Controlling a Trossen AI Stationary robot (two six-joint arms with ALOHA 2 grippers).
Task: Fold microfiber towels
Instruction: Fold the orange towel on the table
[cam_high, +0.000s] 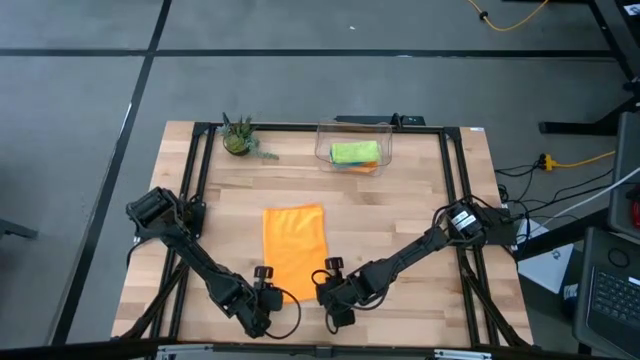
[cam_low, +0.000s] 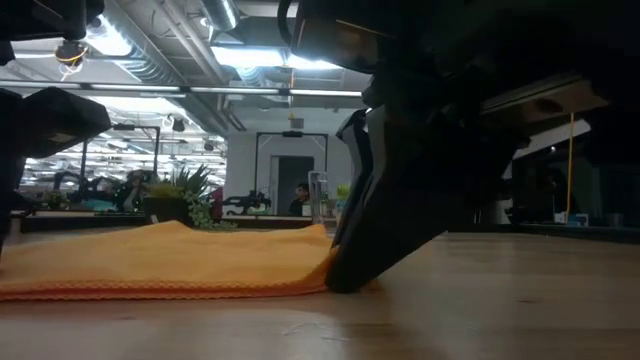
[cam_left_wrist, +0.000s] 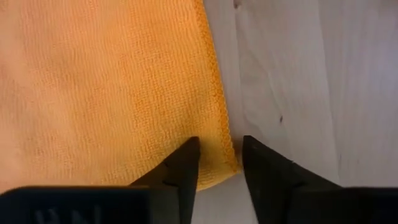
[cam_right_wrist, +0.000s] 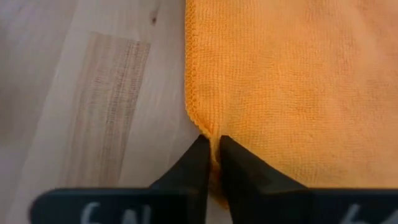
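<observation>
Right gripper (cam_right_wrist: 211, 146) pinches orange towel (cam_high: 294, 245) near corner | left gripper (cam_left_wrist: 219, 158) straddles other near corner, jaws narrow, unclosed | risk: uneven lift skews fold

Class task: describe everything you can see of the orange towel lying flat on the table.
The orange towel is a soft, looped microfiber cloth with a stitched hem, lying flat as a tall rectangle in the middle of the wooden table, slightly humped in the low view. Its near edge is held at only one corner: the right gripper is shut on one corner, pinching up a small ridge, and the left gripper straddles the other corner's hem with its fingers not fully shut. Nothing else touches it.
</observation>
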